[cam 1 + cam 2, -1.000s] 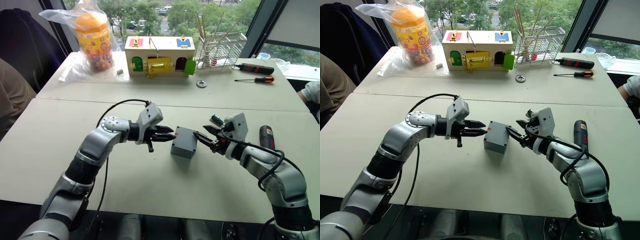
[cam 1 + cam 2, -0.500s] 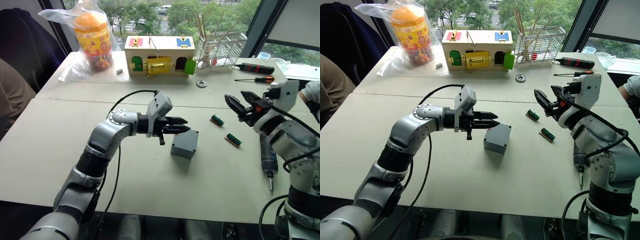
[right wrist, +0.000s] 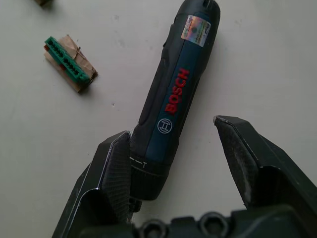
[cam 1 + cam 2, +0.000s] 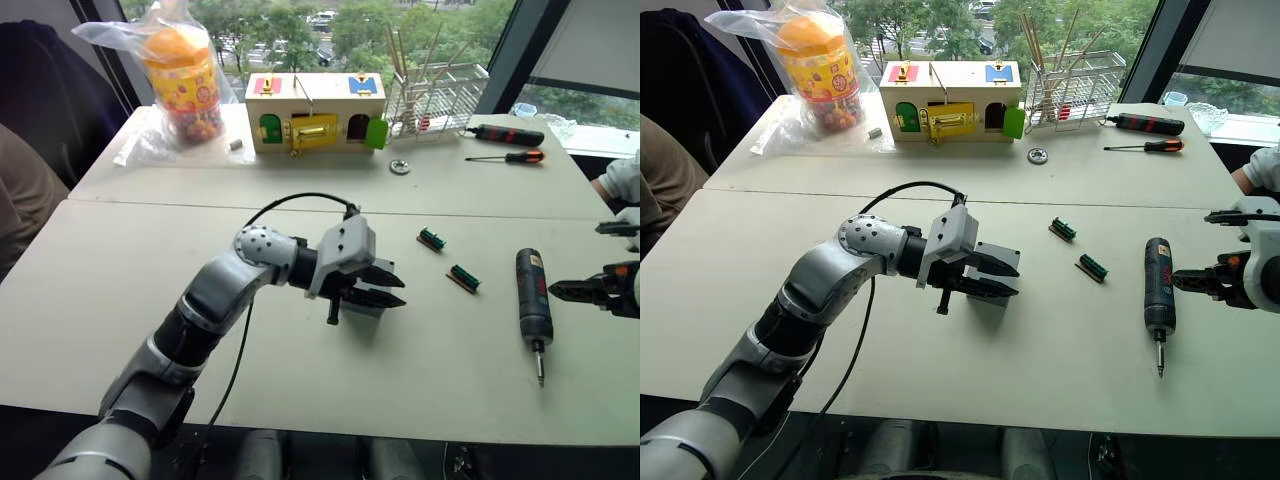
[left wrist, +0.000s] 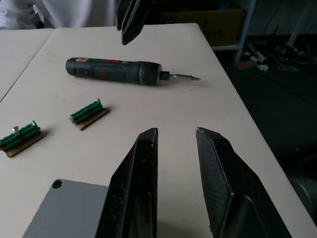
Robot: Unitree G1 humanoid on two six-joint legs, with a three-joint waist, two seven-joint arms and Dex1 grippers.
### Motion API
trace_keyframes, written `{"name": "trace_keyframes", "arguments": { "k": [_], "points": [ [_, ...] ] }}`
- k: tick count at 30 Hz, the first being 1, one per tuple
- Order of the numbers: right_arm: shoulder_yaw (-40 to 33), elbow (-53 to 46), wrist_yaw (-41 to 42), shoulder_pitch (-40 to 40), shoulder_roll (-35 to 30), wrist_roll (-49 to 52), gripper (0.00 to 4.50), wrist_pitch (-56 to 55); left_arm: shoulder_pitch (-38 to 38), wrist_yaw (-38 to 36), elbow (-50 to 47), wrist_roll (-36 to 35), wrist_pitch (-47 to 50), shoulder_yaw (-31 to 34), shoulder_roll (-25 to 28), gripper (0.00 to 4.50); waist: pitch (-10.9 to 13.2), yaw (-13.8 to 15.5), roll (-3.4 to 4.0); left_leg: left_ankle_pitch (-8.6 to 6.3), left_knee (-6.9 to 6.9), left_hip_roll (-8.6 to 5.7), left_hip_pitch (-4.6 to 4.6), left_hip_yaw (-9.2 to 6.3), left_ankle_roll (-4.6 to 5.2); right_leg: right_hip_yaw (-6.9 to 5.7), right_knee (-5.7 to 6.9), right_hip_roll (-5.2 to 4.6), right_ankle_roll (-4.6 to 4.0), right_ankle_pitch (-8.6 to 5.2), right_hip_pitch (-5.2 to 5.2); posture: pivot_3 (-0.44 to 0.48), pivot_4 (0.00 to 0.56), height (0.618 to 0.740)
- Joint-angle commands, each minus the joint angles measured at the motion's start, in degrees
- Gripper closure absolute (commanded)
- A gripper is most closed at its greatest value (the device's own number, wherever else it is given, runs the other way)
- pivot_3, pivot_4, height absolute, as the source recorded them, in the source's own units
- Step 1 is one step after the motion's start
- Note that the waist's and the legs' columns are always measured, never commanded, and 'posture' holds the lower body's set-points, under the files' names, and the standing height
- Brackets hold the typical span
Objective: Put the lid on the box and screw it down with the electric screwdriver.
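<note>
Right wrist view shows the right gripper (image 3: 173, 163) with its fingers spread wide over the electric screwdriver (image 3: 172, 101), one finger beside the collar and the other well clear, nothing gripped. That looks like lining up a grasp across the barrel. The body reads "BOSCH" in red, with a silvery sticker near the tail. The left gripper (image 4: 998, 278) hovers with fingers slightly apart just above the box (image 5: 69, 210) — probably to steady it. A green terminal strip (image 3: 68, 63) lies beside the driver.
</note>
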Motion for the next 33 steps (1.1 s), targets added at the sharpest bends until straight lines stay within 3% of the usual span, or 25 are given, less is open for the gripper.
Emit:
{"name": "trace_keyframes", "arguments": {
  "k": [1, 11, 15, 16, 21, 33],
  "points": [
    [1.5, 4.5, 3.5, 0.3, -1.3, 0.1, 1.69, 0.5, 0.9, 0.8, -1.4, 1.7, -2.2, -1.7, -0.8, 3.3, 0.0, 0.2, -0.02, 0.0, 0.02, -0.01, 0.0, 0.0, 0.0, 0.0, 0.0, -0.01, 0.0, 0.0, 0.01, 0.0, 0.15, 0.708],
    [12.8, 16.1, 4.8, -10.3, 2.9, -3.3, 1.69, -0.4, 3.8, 4.6, -1.0, 4.0, -2.8, -3.5, -4.1, 3.3, 0.0, 0.1, -0.02, 0.01, 0.03, -0.09, 0.0, -0.01, 0.02, -0.01, 0.01, -0.06, 0.01, 0.0, 0.01, 0.0, 0.15, 0.708],
    [17.9, 16.4, 5.3, -13.6, 5.0, -4.4, 1.69, 0.1, 4.8, 6.4, -1.1, 4.4, -2.5, -3.5, -5.5, 3.3, 0.0, 0.1, -0.01, 0.02, 0.02, -0.09, -0.01, -0.01, 0.01, -0.01, 0.01, -0.06, 0.02, 0.0, 0.0, 0.0, 0.15, 0.708],
    [19.3, 15.8, 5.4, -13.6, 5.1, -4.7, 1.69, 0.2, 5.0, 6.8, -1.2, 4.4, -2.4, -3.4, -5.7, 3.3, 0.0, 0.1, -0.01, 0.02, 0.02, -0.09, -0.01, -0.01, 0.0, -0.01, 0.01, -0.06, 0.02, 0.0, 0.0, 0.0, 0.15, 0.708],
    [24.5, 13.5, 6.8, -11.9, 5.5, -6.0, 2.66, -0.8, 5.8, 8.4, -1.3, 4.8, -2.3, -3.1, -6.0, 3.3, 0.0, 0.2, -0.06, 0.02, 0.03, -0.08, -0.01, -0.04, 0.01, -0.03, 0.0, -0.07, 0.02, 0.0, 0.02, 0.0, 0.15, 0.708],
    [26.9, 14.0, 9.8, -8.8, 5.1, -10.7, 2.66, -6.3, 5.9, 8.6, -0.1, 4.8, -2.7, -2.3, -5.6, 3.3, -0.2, 0.2, -0.4, 0.01, 0.05, -0.01, 0.15, -0.15, 0.02, -0.12, -0.07, -0.07, 0.01, 0.0, 0.33, 0.0, 0.15, 0.708]
  ]
}}
